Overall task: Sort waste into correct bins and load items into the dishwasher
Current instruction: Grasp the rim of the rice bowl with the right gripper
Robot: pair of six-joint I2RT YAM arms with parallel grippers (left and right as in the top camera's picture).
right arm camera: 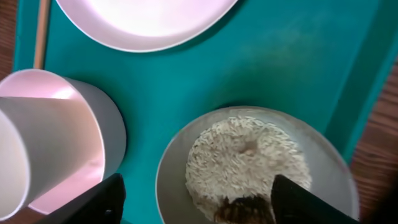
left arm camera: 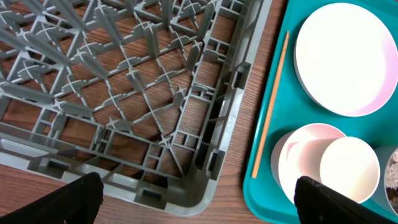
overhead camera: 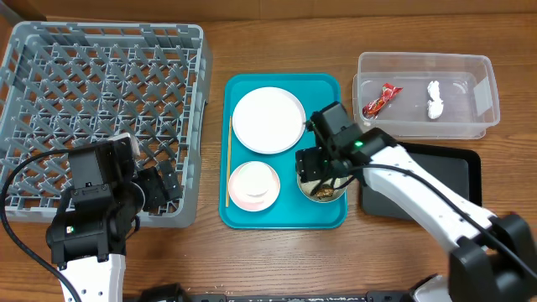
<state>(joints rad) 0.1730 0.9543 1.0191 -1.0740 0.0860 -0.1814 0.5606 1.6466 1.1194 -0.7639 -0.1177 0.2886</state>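
A grey-walled bowl [right arm camera: 329, 162] of beige grains [right arm camera: 249, 155] with a brown lump [right arm camera: 242, 210] stands at the teal tray's front right. My right gripper [right arm camera: 199, 202] hangs low over it, open. Its left finger is outside the bowl's wall and its right finger is above the grains. On the same tray are a flat white plate [overhead camera: 268, 120] and a bowl [overhead camera: 254, 185] with a cup [right arm camera: 43, 149] lying in it. My left gripper [left arm camera: 202, 202] is open and empty at the grey dish rack's [overhead camera: 101, 109] front right corner. The clear tub [overhead camera: 411, 117] holds a red wrapper [overhead camera: 382, 99] and a white tissue [overhead camera: 434, 99].
The flat black tray [overhead camera: 457, 168] lies right of the teal tray [overhead camera: 323, 88], partly under my right arm. A thin wooden stick [overhead camera: 227, 159] lies along the teal tray's left edge. A strip of bare wood separates rack and teal tray.
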